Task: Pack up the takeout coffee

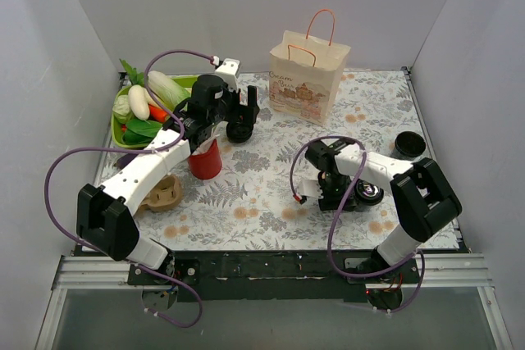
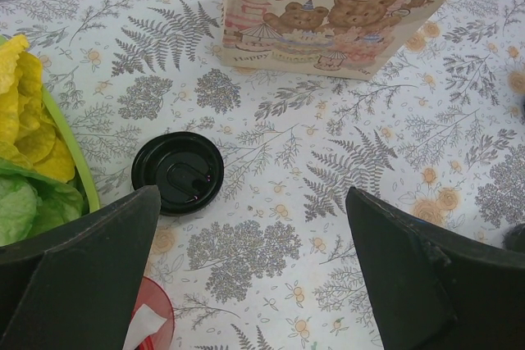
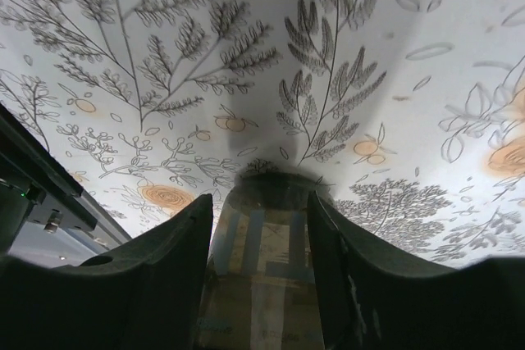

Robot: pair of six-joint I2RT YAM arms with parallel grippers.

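flanking takeout coffee [image 1: 369, 193] w/ right tool [image 3: 261, 231]; green basket [image 1: 115, 131] holds veg [image 1: 138, 102].

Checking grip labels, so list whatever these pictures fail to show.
Right wrist: the thing the right end effector straddles is blurred, too close to identify.
Top: that end effector's tips hide under its own wrist.
Left wrist: red cup cut by the bottom edge.
Top: paper bag interior hidden by its walls.
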